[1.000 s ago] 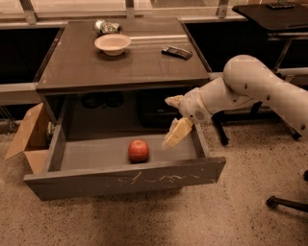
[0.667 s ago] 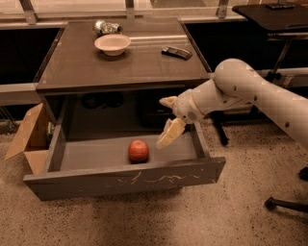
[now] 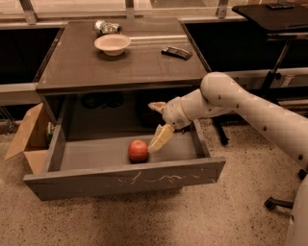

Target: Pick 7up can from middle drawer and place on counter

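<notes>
I see the round red-orange apple (image 3: 138, 150) on the floor of the open wide grey drawer (image 3: 126, 180), approx centre, nr front panel. My hand (image 3: 159, 123) is w/in the drawer just right of it, fingers spread wide, lower tip beside the apple.

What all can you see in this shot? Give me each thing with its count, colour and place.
apple: one, red-orange, inside the open drawer, near its front.
drawer: one, grey, pulled open under the counter, front panel scratched.
counter: one, dark grey-brown, the table's top.
bowl: one, pale, on the counter toward the back.
can: one, silver-green, on the counter behind the bowl.
flat object: one, black, on the counter at picture right.
cardboard box: one, brown, on the floor at picture left of the drawer.
desk: one, black, upper right.
arm: one, white, reaching in from picture right.
gripper: one, pale fingers, open, over the drawer beside the apple.
</notes>
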Motion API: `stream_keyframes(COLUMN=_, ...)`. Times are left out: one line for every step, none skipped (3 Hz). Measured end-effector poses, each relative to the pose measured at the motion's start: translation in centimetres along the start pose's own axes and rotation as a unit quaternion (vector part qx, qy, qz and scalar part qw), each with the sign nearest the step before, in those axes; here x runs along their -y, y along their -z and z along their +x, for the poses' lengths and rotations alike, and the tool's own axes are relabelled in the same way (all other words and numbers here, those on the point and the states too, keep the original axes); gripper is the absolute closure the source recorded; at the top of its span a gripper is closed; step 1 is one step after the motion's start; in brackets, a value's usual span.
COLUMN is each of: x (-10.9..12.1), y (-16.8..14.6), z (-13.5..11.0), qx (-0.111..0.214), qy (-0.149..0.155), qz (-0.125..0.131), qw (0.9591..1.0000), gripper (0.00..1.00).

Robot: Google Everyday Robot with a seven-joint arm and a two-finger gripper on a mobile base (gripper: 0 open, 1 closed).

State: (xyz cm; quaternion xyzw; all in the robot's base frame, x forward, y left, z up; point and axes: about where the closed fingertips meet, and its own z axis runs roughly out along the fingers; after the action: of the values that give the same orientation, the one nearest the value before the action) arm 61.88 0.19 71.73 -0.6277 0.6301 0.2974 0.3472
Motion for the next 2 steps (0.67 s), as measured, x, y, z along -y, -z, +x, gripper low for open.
stream_keyframes(x=0.3, y=-3.0, z=1.9, qx=0.005, qy=0.018, qz=-0.007, qw=0.9998, gripper=0.0)
stream_keyframes(x=0.3, y=-4.4, z=2.9, qx=0.006, qy=0.022, qz=-0.011, qw=0.9997, gripper=0.0)
